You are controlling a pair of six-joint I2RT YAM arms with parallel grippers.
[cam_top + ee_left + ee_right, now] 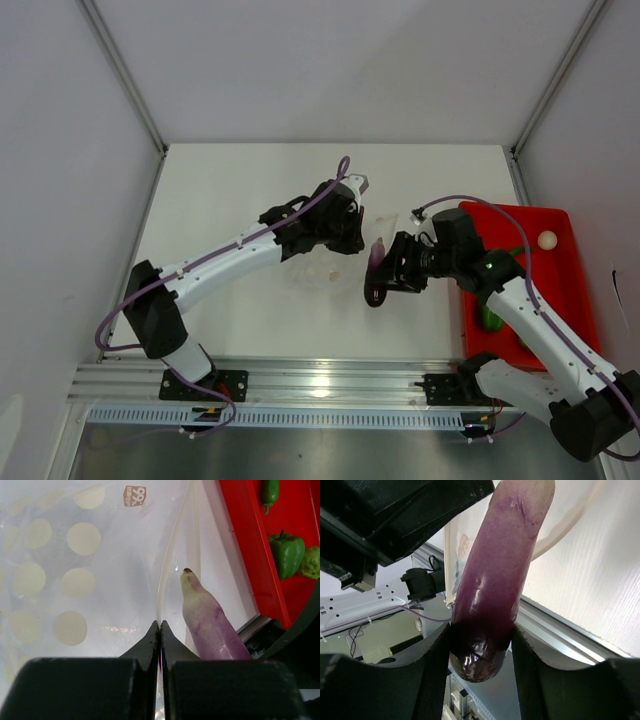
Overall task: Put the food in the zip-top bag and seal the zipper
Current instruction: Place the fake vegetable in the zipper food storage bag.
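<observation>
Right gripper [482, 666] is clamped on the dark, rounded end of the purple eggplant [495, 590], one finger on each side of it, holding the eggplant off the white surface [230, 200]. The pale tip points away from the gripper toward the zip-top bag [75, 580].

Just beyond it, the left gripper [160, 628] has its fingers pressed together on a thin edge of the clear plastic, at what appears to be the mouth of the bag. That edge rises away from the fingertips in a curve. The eggplant's tip sits immediately beside this pinched edge, with a second fold of clear film on its other side. I cannot tell whether the tip is already inside the mouth. The zipper strip itself is too faint to make out.

Farther along, the bag spreads out, glossy and printed with cream dots and a small brown label.

Off to the right lies the red tray [470, 300], apart from the bag. In it are a green bell pepper [286, 555], a paler green round piece [311, 562] touching it, a dark green chilli [270, 492] and, at the far end, a white egg [547, 239].
</observation>
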